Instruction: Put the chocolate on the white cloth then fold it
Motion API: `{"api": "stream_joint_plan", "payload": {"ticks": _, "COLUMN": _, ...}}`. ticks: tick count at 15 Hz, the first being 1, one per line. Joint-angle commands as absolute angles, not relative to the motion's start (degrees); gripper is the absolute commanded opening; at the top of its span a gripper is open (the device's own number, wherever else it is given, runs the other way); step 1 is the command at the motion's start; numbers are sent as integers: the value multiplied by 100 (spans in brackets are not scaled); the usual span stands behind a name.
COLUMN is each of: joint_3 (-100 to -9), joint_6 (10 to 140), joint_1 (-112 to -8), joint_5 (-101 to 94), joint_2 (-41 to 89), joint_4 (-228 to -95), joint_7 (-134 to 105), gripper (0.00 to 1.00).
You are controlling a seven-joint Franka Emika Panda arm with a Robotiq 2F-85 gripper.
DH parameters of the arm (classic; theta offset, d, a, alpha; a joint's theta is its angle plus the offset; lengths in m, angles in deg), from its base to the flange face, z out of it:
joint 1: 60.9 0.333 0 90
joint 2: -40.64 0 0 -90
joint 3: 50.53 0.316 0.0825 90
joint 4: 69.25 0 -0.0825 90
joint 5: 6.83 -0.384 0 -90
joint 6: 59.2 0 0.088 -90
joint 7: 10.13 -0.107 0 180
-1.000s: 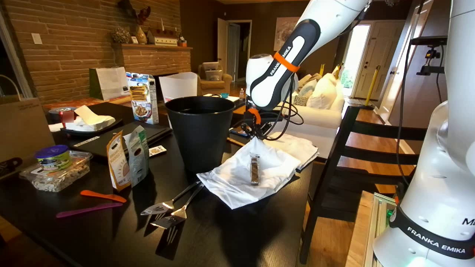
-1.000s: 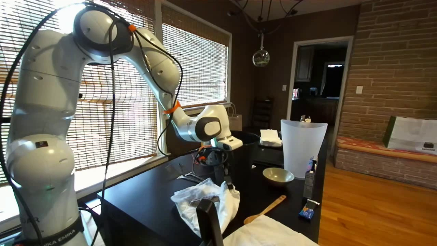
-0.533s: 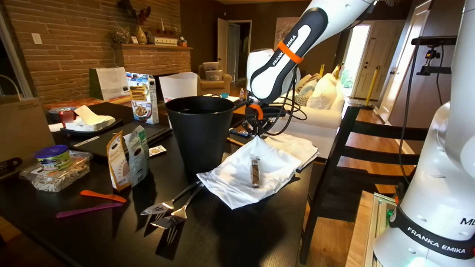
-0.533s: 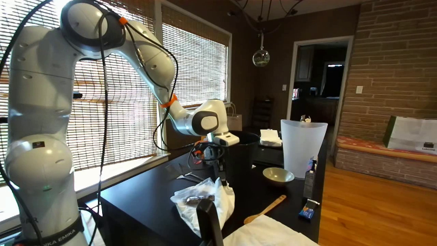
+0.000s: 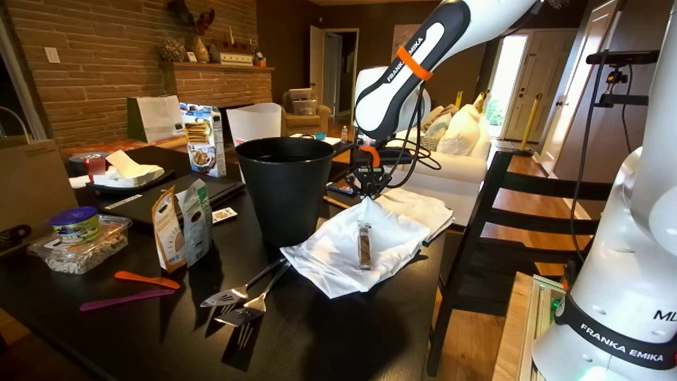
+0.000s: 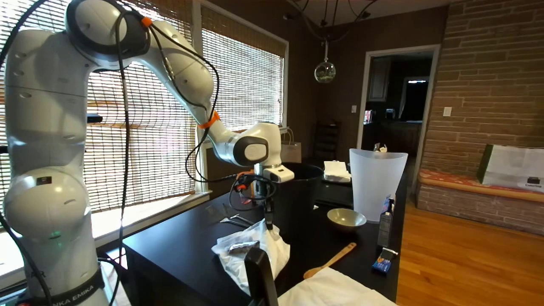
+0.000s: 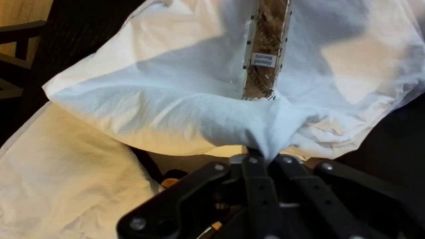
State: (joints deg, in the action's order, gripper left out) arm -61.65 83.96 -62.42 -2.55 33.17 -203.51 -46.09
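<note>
On the tabletop (image 5: 296, 338) the black bin (image 5: 285, 196) is the bulk I must respect: it stands just beside the white cloth (image 5: 328, 267), so I would swing clear of that flank. I judge the fold to be the step in hand. The cloth lies spread with 1 edge drawn up into a peak, and my gripper (image 7: 267, 157) is pinched narrow on that fabric. I'd carry it over low and slowly, letting go only when it is past the chocolate (image 7: 265, 39), which lies wrapped on the cloth; a hard tug could slide it. As to views, in an exterior view a chair (image 6: 260, 272) covers part of the cloth; in an exterior view the whole chocolate (image 5: 364, 248) shows, while the wrist view crops its far end yet alone lets me read the label (image 7: 264, 60), "Almond Biscotti", upside down.
</note>
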Motion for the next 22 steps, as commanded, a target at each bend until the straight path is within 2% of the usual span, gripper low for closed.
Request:
{"api": "stream_joint_plan", "payload": {"ticks": 1, "joint_3": -6111, "joint_6": 8155, "joint_1": -6351, "joint_5": -189, "joint_2": 3503, "joint_4": -20434, "joint_7": -4608, "gripper": 1}}
{"api": "stream_joint_plan", "payload": {"ticks": 2, "joint_3": -6138, "joint_6": 8253, "joint_1": -6353, "joint_5": -85, "joint_2": 3433, "joint_4": -20379, "joint_7": -4774, "gripper": 11}}
{"api": "stream_joint_plan", "payload": {"ticks": 3, "joint_3": -6158, "joint_6": 8424, "joint_1": -6368, "joint_5": -33, "joint_2": 3397, "joint_4": -20366, "joint_7": -4882, "gripper": 27}}
{"api": "stream_joint_plan", "payload": {"ticks": 4, "joint_3": -6178, "joint_6": 8592, "joint_1": -6393, "joint_5": -21, "joint_2": 3372, "joint_4": -20334, "joint_7": -4950, "gripper": 38}}
{"api": "stream_joint_plan", "payload": {"ticks": 12, "joint_3": -6074, "joint_6": 8832, "joint_1": -6414, "joint_5": -207, "joint_2": 3232, "joint_4": -20619, "joint_7": -4649, "gripper": 95}}
{"api": "stream_joint_plan", "payload": {"ticks": 14, "joint_3": -6034, "joint_6": 8828, "joint_1": -6365, "joint_5": -196, "joint_2": 3120, "joint_4": -20683, "joint_7": -4708, "gripper": 100}}
{"api": "stream_joint_plan", "payload": {"ticks": 22, "joint_3": -6031, "joint_6": 8915, "joint_1": -6008, "joint_5": -169, "joint_2": 2348, "joint_4": -20652, "joint_7": -5032, "gripper": 100}}
